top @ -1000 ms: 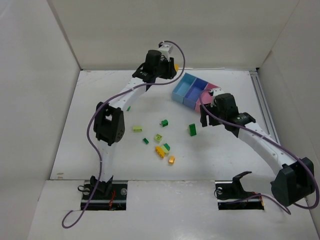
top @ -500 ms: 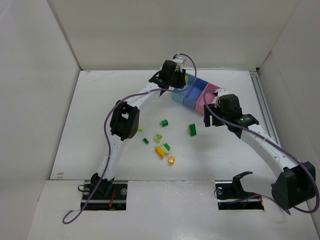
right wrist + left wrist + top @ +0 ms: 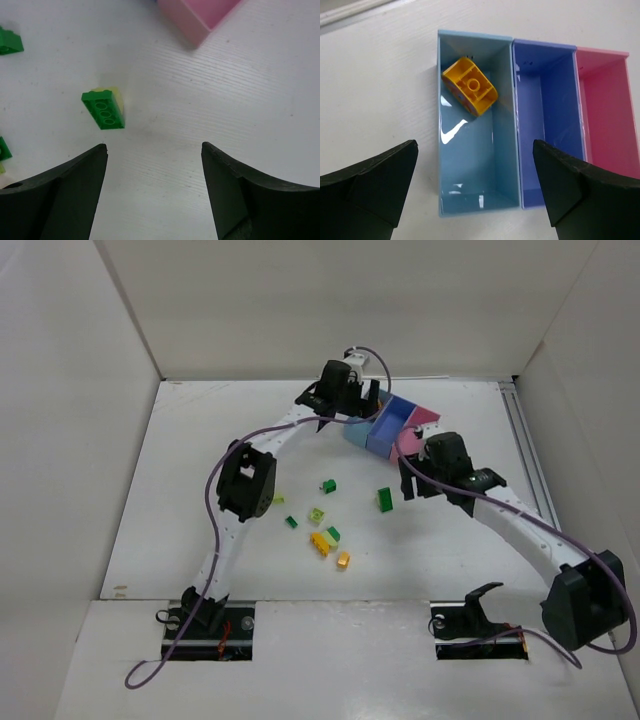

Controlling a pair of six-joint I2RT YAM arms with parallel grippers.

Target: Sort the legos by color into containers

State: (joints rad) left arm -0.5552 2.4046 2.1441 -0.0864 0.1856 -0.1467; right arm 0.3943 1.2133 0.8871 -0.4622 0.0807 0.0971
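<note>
Swung over the bins (image 3: 392, 422) since a second ago, the left jaws have let go of a yellow-orange brick (image 3: 470, 92).
Left jaws spread wide, empty; the brick lies tilted in the light blue bin (image 3: 439, 125) ahead, between them. Also spread and empty, the right jaws hang over the tabletop (image 3: 200, 100), a dark green brick (image 3: 103, 110) just ahead, off to one side.
</note>
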